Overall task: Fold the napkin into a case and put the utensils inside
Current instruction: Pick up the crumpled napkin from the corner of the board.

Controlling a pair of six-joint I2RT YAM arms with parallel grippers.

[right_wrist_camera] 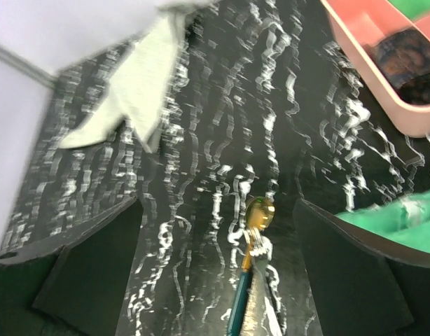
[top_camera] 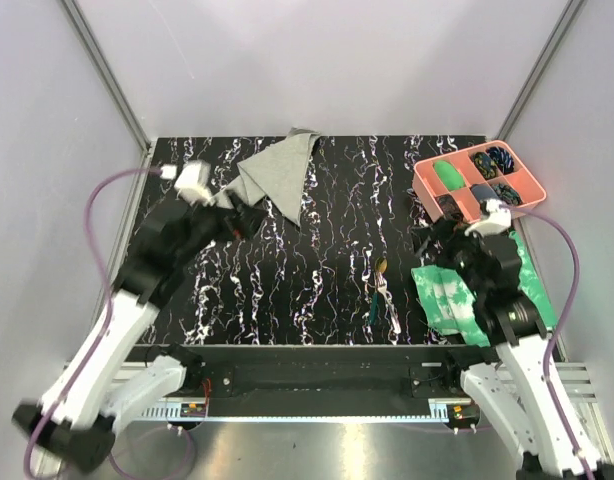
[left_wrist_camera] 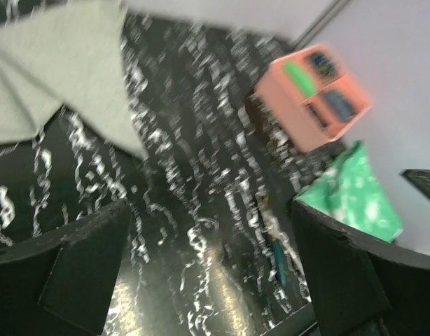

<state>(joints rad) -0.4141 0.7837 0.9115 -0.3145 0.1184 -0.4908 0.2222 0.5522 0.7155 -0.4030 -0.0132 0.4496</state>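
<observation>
One napkin (top_camera: 277, 175) is lying on the desk (top_camera: 327, 250), along with one small bunch of utensils (top_camera: 379, 292), one pink tray (top_camera: 535, 190) split into four compartments and one green-and-white mottled sheet (top_camera: 447, 295). The utensils are lying too close together for a sure count; a gold spoon bowl and a teal handle are showing in the right wrist view (right_wrist_camera: 248, 259).

Black marbling with white veins is covering the desk. Pale walls (top_camera: 337, 60) and two slanting metal posts (top_camera: 107, 70) are closing it in.

The grey napkin is sitting rumpled at the far edge, left of centre, forming a rough triangle. Its long axis is running diagonally from far right to near left, and its sharpest corner is pointing toward the near edge. The utensils are resting right of centre, closer to the near edge, well apart from the napkin. Their long axis is running far to near, with metal ends facing the far side and handles facing the arms.

The left tool (top_camera: 249, 218) is hovering just beside the napkin's near-left edge, fingers spread wide and pinching nothing. The right tool (top_camera: 434, 250) is hanging between the tray and the sheet, likewise spread wide and holding nothing.
</observation>
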